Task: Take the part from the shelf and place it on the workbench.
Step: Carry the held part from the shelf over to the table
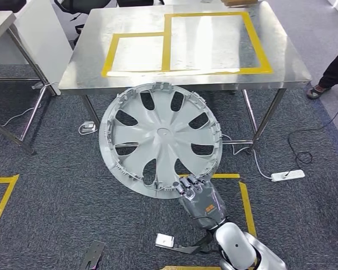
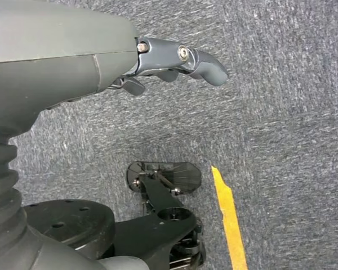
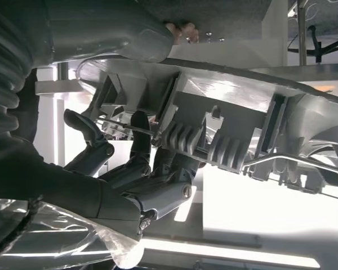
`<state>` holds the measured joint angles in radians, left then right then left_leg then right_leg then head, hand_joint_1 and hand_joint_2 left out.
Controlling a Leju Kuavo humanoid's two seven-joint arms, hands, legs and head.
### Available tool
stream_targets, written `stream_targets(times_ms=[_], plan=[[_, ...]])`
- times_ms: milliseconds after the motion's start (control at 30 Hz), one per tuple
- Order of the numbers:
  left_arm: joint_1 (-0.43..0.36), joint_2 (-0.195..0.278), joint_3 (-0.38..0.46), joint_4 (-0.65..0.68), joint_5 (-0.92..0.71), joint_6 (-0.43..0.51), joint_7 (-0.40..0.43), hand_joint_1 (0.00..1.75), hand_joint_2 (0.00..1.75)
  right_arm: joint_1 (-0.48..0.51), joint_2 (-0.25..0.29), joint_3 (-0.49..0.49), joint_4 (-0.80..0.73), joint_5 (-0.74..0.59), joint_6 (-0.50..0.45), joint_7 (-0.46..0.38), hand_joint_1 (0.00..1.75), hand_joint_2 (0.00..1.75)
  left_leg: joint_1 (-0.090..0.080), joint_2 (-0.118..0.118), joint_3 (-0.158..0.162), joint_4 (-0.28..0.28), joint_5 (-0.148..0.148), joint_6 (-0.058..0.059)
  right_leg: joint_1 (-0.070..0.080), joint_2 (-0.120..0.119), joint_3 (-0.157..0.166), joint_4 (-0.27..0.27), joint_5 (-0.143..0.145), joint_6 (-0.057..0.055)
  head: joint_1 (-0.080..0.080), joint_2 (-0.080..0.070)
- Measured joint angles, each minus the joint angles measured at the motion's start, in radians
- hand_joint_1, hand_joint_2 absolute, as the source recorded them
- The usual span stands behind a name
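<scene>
1. Right hand (image 1: 200,198), nearest the camera, grasps the near rim of the part (image 1: 160,139), a grey wheel cover; its fingers (image 3: 138,147) curl over the rim from above, thumb underneath.
2. Part held roughly flat in the air, in front of the near edge of the bench (image 1: 291,59), above the carpet (image 1: 52,185).
3. Bench: steel top, marked with yellow tape rectangles (image 1: 167,42), on metal legs.
4. Left hand (image 2: 116,62) hangs over the carpet, fingers (image 2: 203,64) released, holding nothing.
5. Floor: dark grey carpet with yellow tape lines (image 1: 245,205), a white power strip (image 1: 288,175) and cables beside the bench legs.
6. Person's foot (image 1: 319,90) stands past the bench's right end.
</scene>
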<state>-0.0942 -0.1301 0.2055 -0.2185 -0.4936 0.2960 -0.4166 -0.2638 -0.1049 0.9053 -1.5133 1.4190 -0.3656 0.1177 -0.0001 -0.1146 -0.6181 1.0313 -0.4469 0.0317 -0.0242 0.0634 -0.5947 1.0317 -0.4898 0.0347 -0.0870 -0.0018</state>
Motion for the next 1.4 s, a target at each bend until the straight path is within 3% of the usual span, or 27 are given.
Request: stream_targets(times_ms=[133, 267, 400, 700, 767, 867, 933, 1000, 1033, 1067, 1100, 1167, 1233, 1333, 1400], plan=[[0.0, 0.0, 0.0, 0.0, 0.0, 0.0, 0.0, 0.0, 1.75, 0.0, 0.0, 0.0, 0.0, 0.0, 0.0, 0.001, 1.75, 1.75, 0.001, 0.001, 0.002, -0.004, 0.001, -0.003, 0.002, 0.001, 0.001, 0.001, -0.001, -0.005, 0.0, 0.0], [0.0, 0.0, 0.0, 0.0, 0.0, 0.0, 0.0, 0.0, 1.75, 0.0, 0.0, 0.0, 0.0, 0.0, 0.0, -0.001, 1.75, 1.75, 0.002, 0.001, 0.002, -0.006, 0.0, -0.018, 0.003, 0.0, 0.001, 0.001, -0.003, -0.007, 0.0, 0.0], [0.0, -0.001, 0.0, 0.0, 0.001, 0.0, 0.0, 0.0, 1.75, 0.0, 0.0, 0.0, 0.0, 0.0, 0.0, -0.001, 1.75, 1.75, 0.002, 0.001, 0.002, -0.006, -0.001, -0.023, 0.003, 0.0, 0.003, 0.0, -0.003, -0.007, 0.001, 0.0], [0.0, -0.001, 0.001, 0.0, 0.0, -0.003, 0.0, 0.0, 1.75, 0.0, 0.0, 0.0, 0.0, -0.006, 0.0, -0.004, 1.75, 1.75, 0.001, 0.001, 0.002, -0.005, 0.0, -0.024, 0.001, 0.0, 0.007, -0.006, 0.0, -0.004, 0.001, 0.0], [0.0, 0.0, 0.001, 0.0, -0.001, -0.003, 0.0, 0.0, 1.75, 0.0, 0.0, 0.0, 0.0, -0.006, 0.0, -0.005, 1.75, 1.75, -0.002, 0.001, 0.002, -0.001, -0.002, -0.017, -0.004, 0.001, 0.009, -0.013, 0.003, 0.002, 0.001, 0.0], [-0.001, 0.0, 0.001, 0.0, -0.003, -0.003, 0.001, 0.0, 1.75, 0.001, 0.0, 0.0, -0.003, -0.006, 0.0, -0.007, 1.75, 1.75, 0.001, 0.006, 0.022, -0.035, 0.013, 0.008, -0.002, -0.011, 0.015, -0.023, 0.004, 0.014, 0.001, 0.0], [-0.002, -0.001, 0.001, 0.0, -0.005, -0.003, 0.001, 0.0, 1.75, 0.0, 0.0, 0.0, -0.005, -0.006, 0.0, -0.007, 1.75, 1.75, 0.007, 0.011, 0.042, -0.064, 0.025, 0.014, 0.002, -0.038, -0.013, 0.037, -0.033, 0.016, 0.005, 0.0], [-0.001, -0.002, 0.001, 0.0, -0.007, -0.003, 0.001, 0.0, 1.75, -0.002, 0.0, 0.0, -0.005, -0.006, -0.001, -0.008, 1.75, 1.75, 0.008, 0.013, 0.046, -0.068, 0.025, 0.014, 0.0, -0.053, -0.075, 0.162, -0.091, 0.023, 0.007, 0.0], [0.0, -0.002, 0.001, 0.0, -0.007, -0.003, 0.002, 0.0, 1.75, -0.001, 0.0, 0.0, -0.005, -0.006, -0.001, -0.008, 1.75, 1.75, 0.009, 0.014, 0.046, -0.067, 0.023, 0.012, -0.002, -0.054, -0.102, 0.211, -0.104, 0.027, 0.007, 0.0], [0.001, -0.002, 0.001, 0.0, -0.007, -0.003, 0.002, 0.0, 1.75, 0.0, 0.0, 0.0, -0.005, -0.006, -0.001, -0.009, 1.75, 1.75, 0.011, 0.015, 0.046, -0.064, 0.02, 0.009, -0.004, -0.055, -0.114, 0.23, -0.099, 0.032, 0.007, 0.0], [0.002, -0.002, 0.001, 0.0, -0.008, -0.003, 0.002, 0.0, 1.75, 0.001, -0.001, 0.0, -0.005, -0.007, -0.001, -0.008, 1.75, 1.75, 0.014, 0.014, 0.046, -0.06, 0.017, 0.003, -0.007, -0.055, -0.109, 0.213, -0.078, 0.037, 0.007, 0.0], [0.002, -0.002, 0.002, 0.0, -0.008, -0.004, 0.002, 0.0, 1.75, 0.001, -0.001, 0.0, -0.005, -0.007, -0.001, -0.008, 1.75, 1.75, 0.022, 0.012, 0.043, -0.039, 0.002, -0.013, -0.015, -0.049, -0.051, 0.096, -0.017, 0.05, 0.007, 0.0], [0.001, 0.0, 0.003, 0.0, -0.008, -0.004, 0.001, 0.0, 1.75, 0.0, 0.0, 0.0, -0.006, -0.006, -0.001, -0.01, 1.75, 1.75, 0.024, 0.011, 0.033, -0.01, -0.016, -0.031, -0.018, -0.035, -0.006, 0.013, 0.006, 0.044, 0.01, 0.0], [0.001, 0.002, 0.006, 0.0, -0.008, -0.003, 0.0, 0.0, 1.75, 0.003, 0.0, 0.001, -0.007, -0.007, -0.002, -0.01, 1.75, 1.75, 0.022, 0.01, 0.025, 0.002, -0.023, -0.042, -0.015, -0.034, -0.003, 0.018, -0.001, 0.011, 0.005, 0.0], [0.001, 0.003, 0.007, 0.0, -0.008, -0.002, 0.0, 0.0, 1.75, 0.002, 0.0, 0.0, -0.007, -0.007, -0.001, -0.008, 1.75, 1.75, 0.021, 0.04, 0.015, 0.027, -0.04, -0.047, -0.015, -0.043, -0.003, 0.019, -0.002, -0.001, 0.002, 0.0]])
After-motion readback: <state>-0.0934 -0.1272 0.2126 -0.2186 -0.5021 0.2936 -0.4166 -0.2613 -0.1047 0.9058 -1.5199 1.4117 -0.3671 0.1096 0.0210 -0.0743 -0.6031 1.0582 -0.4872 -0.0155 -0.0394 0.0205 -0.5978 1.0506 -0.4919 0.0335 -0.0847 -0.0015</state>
